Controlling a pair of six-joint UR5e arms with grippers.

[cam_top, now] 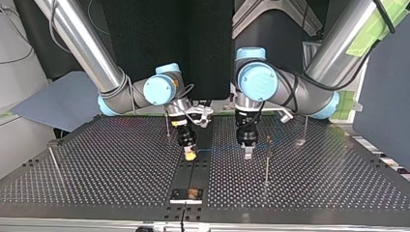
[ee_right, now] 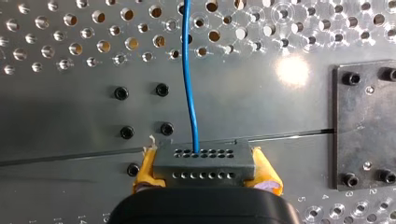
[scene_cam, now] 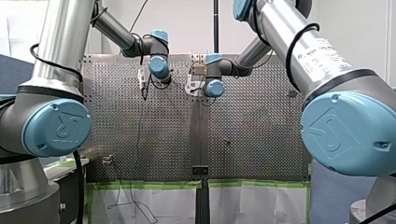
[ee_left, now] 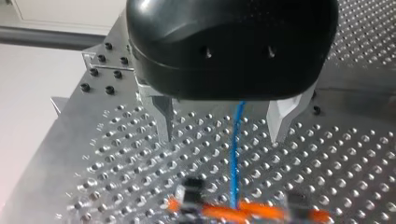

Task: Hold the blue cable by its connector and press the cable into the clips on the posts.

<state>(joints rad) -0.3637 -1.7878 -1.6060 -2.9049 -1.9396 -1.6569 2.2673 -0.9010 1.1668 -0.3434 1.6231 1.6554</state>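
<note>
My right gripper (ee_right: pixel 205 171) is clamped, yellow pads on either side, on the grey connector (ee_right: pixel 204 158), the blue cable (ee_right: pixel 189 84) running straight out ahead of it over the perforated table (ee_right: pixel 70 107), while my left gripper (ee_left: pixel 222 135) stands fingers wide apart, the cable passing between them, touching neither.

two grippers over the perforated table (cam_top: pixel 96 166)
mid-frame, a blue cable (cam_top: pixel 217 149) spans my right gripper (cam_top: pixel 190 154) and my left gripper (cam_top: pixel 248 152); a post (cam_top: pixel 267 162) stands just right.

Pale wall (scene_cam: pixel 187 23), blue partition (scene_cam: pixel 14 70), green-taped white sheeting (scene_cam: pixel 252 200).
</note>
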